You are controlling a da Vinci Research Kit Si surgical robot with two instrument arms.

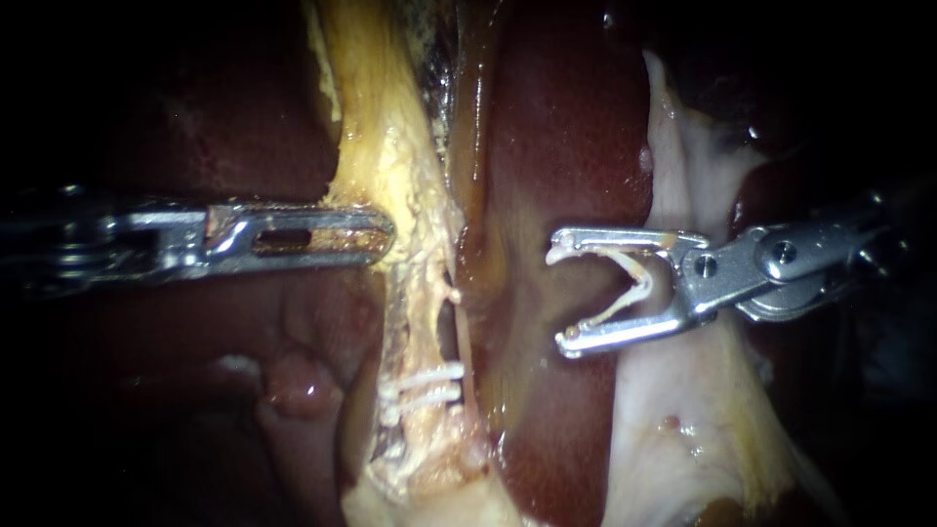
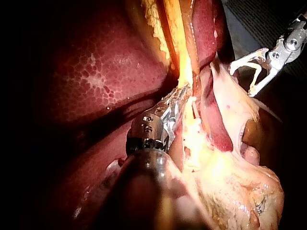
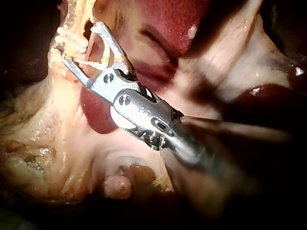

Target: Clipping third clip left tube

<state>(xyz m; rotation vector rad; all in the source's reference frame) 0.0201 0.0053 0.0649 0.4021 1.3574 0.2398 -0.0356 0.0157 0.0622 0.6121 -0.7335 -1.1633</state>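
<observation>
The left tube (image 1: 427, 293) is a thin yellowish strand running down the middle, with two white clips (image 1: 427, 385) across its lower part. My left instrument (image 1: 383, 237) comes in level from the left, and its slotted jaws are shut on the yellow tissue (image 1: 376, 127) just above that strand; the left wrist view shows the same grip (image 2: 180, 96). To the right of the tube, over the liver, my right instrument (image 1: 558, 293) holds an open white clip (image 1: 630, 278) in its wide-spread jaws. In the right wrist view those jaws (image 3: 82, 44) stand close to the tube, not around it.
Dark red liver (image 1: 576, 127) lies between the tube and my right instrument. A pale whitish sheet of tissue (image 1: 683, 420) hangs behind the right instrument's shaft. A small pink nodule (image 1: 298, 385) sits left of the clips.
</observation>
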